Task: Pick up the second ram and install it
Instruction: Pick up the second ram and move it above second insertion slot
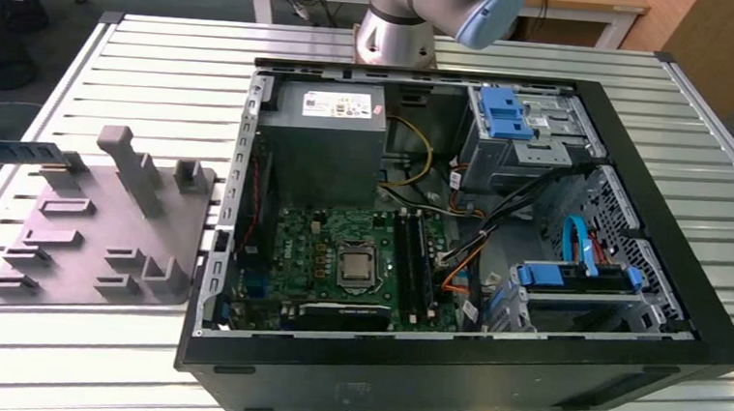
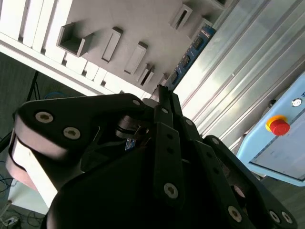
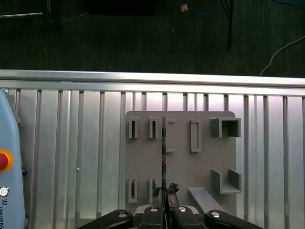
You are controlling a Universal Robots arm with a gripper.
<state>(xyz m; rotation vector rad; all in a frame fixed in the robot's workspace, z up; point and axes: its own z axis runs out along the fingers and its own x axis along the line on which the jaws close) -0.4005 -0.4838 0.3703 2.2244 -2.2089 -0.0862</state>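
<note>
Computer case (image 1: 458,382): black shell, with green motherboard (image 1: 293,249) and blue drive brackets (image 1: 503,113) inside. Beside the case, fixture plate (image 1: 93,235): plain matte grey, on a table (image 1: 157,55) of silver ribbed slats. Entered likewise: second ram (image 2: 192,50), dark blue-green board with black chips; gripper (image 3: 164,190), black.

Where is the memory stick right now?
The memory stick is pinched in the gripper at the exterior view's left, by the grey plate next to the computer case.
</note>
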